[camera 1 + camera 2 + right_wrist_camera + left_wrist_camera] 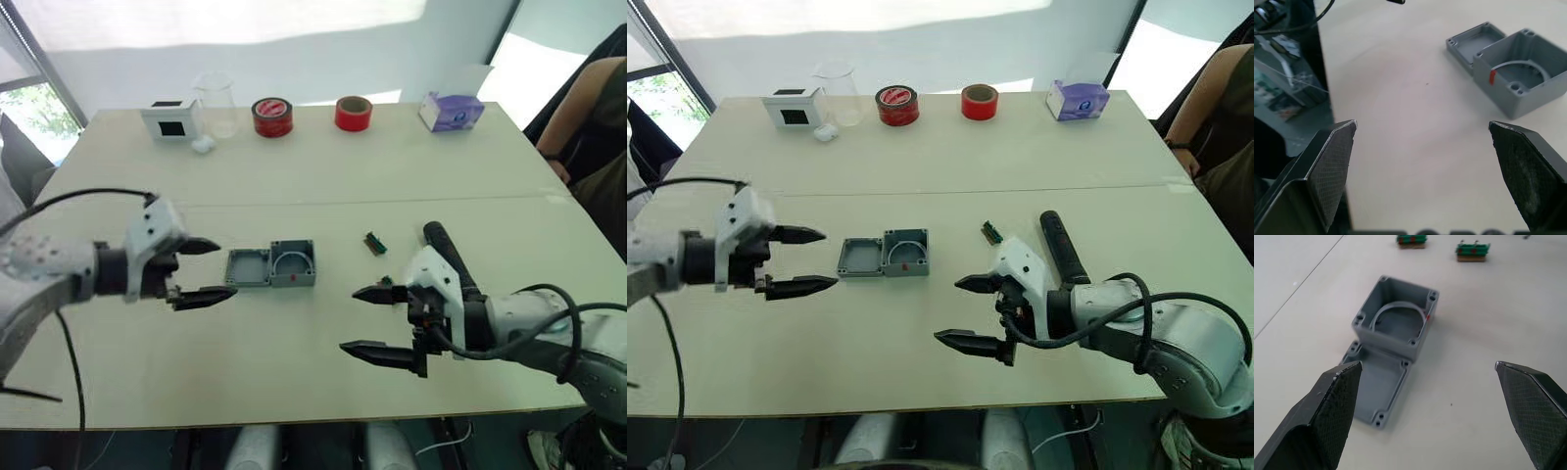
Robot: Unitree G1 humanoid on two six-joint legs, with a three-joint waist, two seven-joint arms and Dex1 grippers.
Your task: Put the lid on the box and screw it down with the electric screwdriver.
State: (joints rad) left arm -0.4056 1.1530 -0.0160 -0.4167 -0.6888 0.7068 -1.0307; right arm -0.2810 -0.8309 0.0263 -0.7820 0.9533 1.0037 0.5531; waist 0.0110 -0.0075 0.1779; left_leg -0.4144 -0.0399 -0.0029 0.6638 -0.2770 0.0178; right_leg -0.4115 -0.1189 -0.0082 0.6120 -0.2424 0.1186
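The grey box (pixel 293 262) sits open side up in the middle of the table, with a small red mark (pixel 1492 77) on its wall. The shallow grey lid (pixel 249 267) lies hollow side up, touching the box's left side. My left gripper (pixel 203 270) hovers open just left of the lid, fingers pointing at it. Right of the box, my right gripper (pixel 376 323) is open and holds nothing. The black electric screwdriver (pixel 1059 246) lies on the table behind my right wrist, partly hidden by it.
Two small green parts (pixel 1412 239) (pixel 1472 249) lie right of the box. Along the far edge stand a white box with a black face (pixel 170 119), a clear beaker (pixel 217 103), two red tape rolls (pixel 272 117) (pixel 353 113) and a tissue pack (pixel 452 111). A person's arm (pixel 578 103) is at the right.
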